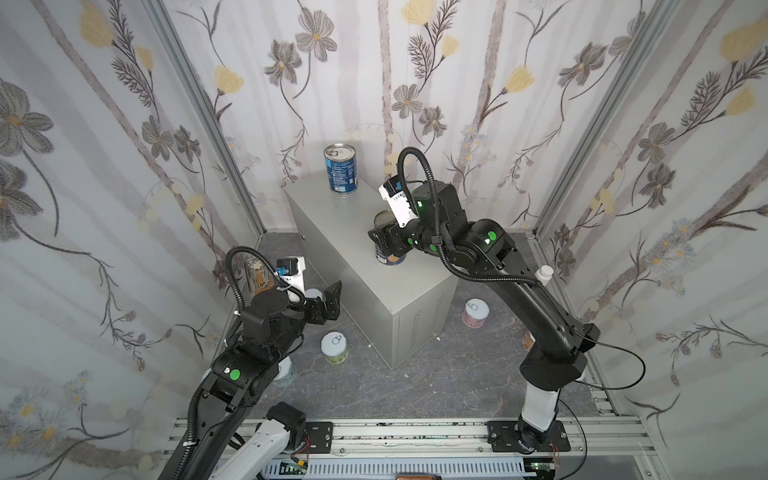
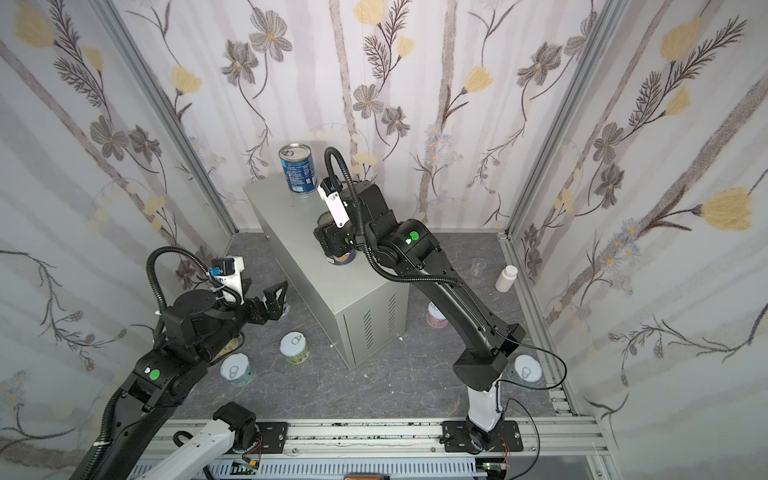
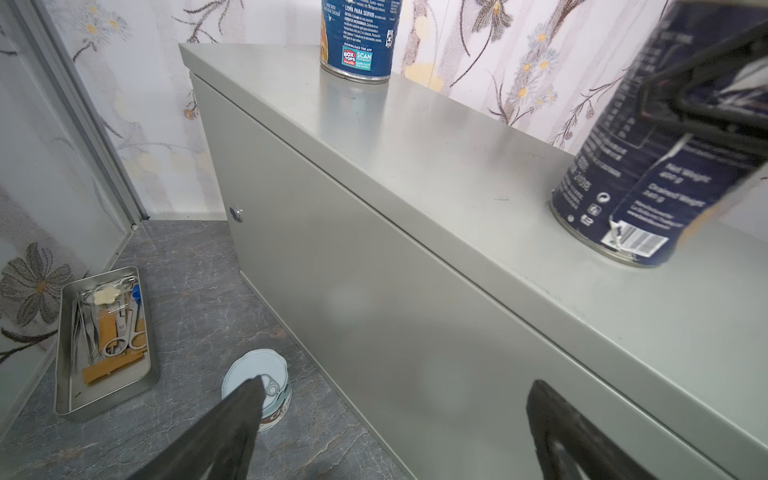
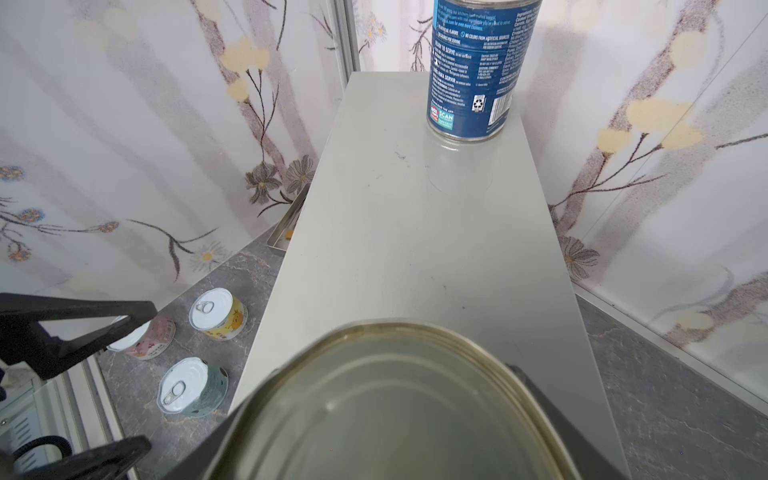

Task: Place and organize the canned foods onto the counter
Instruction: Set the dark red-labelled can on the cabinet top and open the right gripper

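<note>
Blue-labelled can (image 1: 390,259) is mostly hidden by the gripping right claw (image 1: 382,243); left claw (image 2: 275,296) gapes empty.

We counted two of the tall dark blue can (image 2: 297,168), both on the single grey counter (image 2: 291,216). We counted at least seven short pale-lidded cans (image 2: 295,348) on the floor, across all the views. Any under the arms we could not count. We logged one white bottle (image 2: 506,278), one clear cup (image 2: 478,266) and one metal tray (image 3: 104,340).
</note>
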